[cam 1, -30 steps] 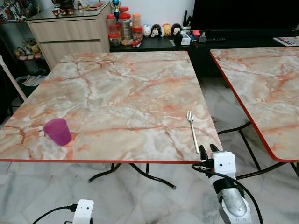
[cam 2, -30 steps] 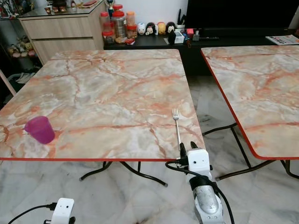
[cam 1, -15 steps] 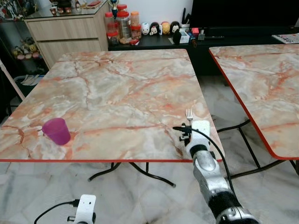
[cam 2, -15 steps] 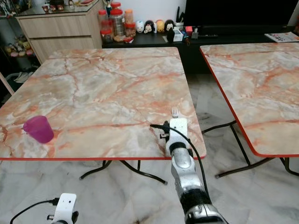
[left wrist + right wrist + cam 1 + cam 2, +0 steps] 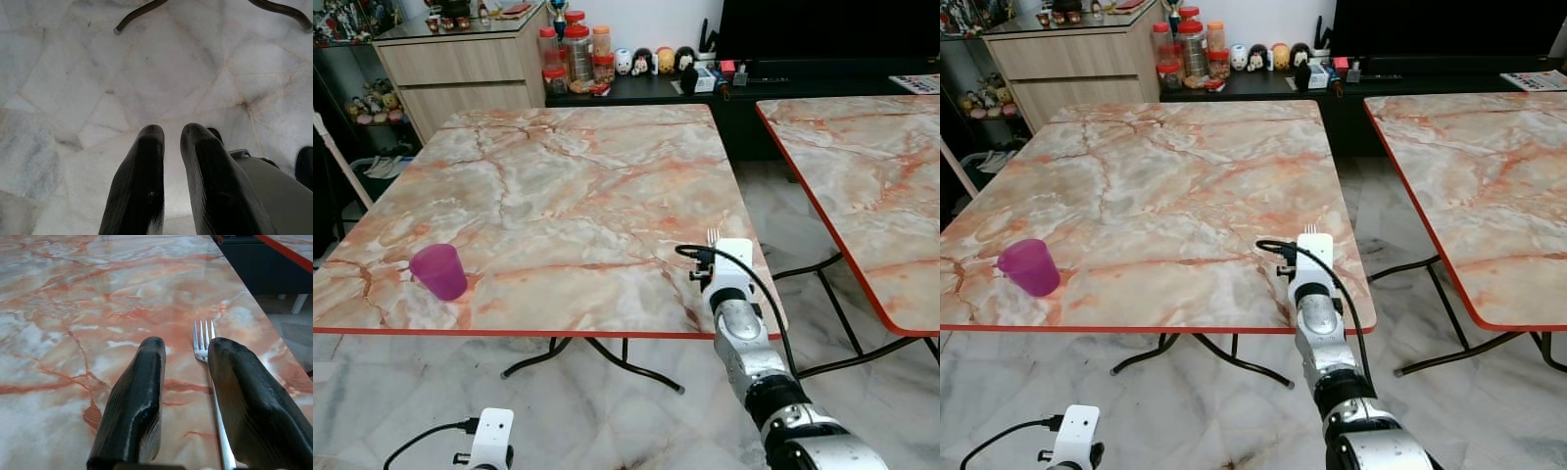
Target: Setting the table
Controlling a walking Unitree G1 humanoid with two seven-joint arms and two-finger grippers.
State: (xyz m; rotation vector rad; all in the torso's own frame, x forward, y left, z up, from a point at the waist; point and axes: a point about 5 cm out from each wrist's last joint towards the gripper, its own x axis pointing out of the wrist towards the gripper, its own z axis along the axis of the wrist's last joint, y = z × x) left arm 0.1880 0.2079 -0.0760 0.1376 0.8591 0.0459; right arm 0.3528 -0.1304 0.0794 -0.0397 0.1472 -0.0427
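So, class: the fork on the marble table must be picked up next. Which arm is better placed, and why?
Right. The right gripper hovers over the table with open jaws beside the fork. The left gripper hangs low over the floor, below the table edge, far from the fork.

Silver fork (image 5: 211,382) lies flat on marble-patterned table (image 5: 568,196), near table's right front corner, just inside right edge; four tines point toward table's far side, handle runs back toward front edge; only tine tips show past wrist housing in head views. Purple plastic cup (image 5: 437,271) stands upright, open end up, translucent, near table's left front corner, well apart from fork, close to front edge
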